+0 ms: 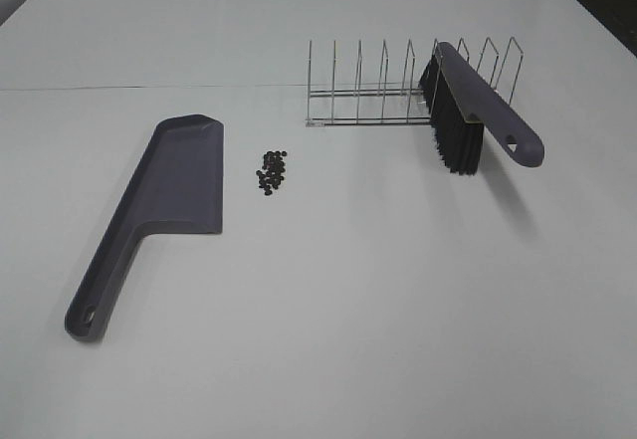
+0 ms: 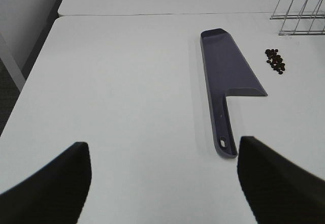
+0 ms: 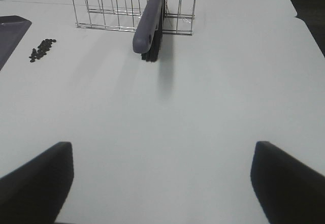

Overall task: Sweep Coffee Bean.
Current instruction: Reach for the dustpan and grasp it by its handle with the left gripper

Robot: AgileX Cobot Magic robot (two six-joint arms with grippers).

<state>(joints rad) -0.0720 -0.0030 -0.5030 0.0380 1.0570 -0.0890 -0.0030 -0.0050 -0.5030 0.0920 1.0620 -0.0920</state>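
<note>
A small pile of dark coffee beans (image 1: 272,172) lies on the white table, just right of the purple dustpan (image 1: 174,175), which lies flat with its handle toward the front. The purple brush (image 1: 493,106) with black bristles leans in the wire rack (image 1: 368,86) at the back right. Neither gripper shows in the exterior view. In the left wrist view the left gripper (image 2: 162,142) is open and empty, short of the dustpan (image 2: 226,66) and the beans (image 2: 275,61). In the right wrist view the right gripper (image 3: 162,145) is open and empty, well short of the brush (image 3: 147,21); the beans (image 3: 42,49) lie off to one side.
The white table (image 1: 378,300) has a seam line across the back. Its left edge and the floor show in the left wrist view (image 2: 15,82). The wire rack (image 3: 101,5) has several upright dividers.
</note>
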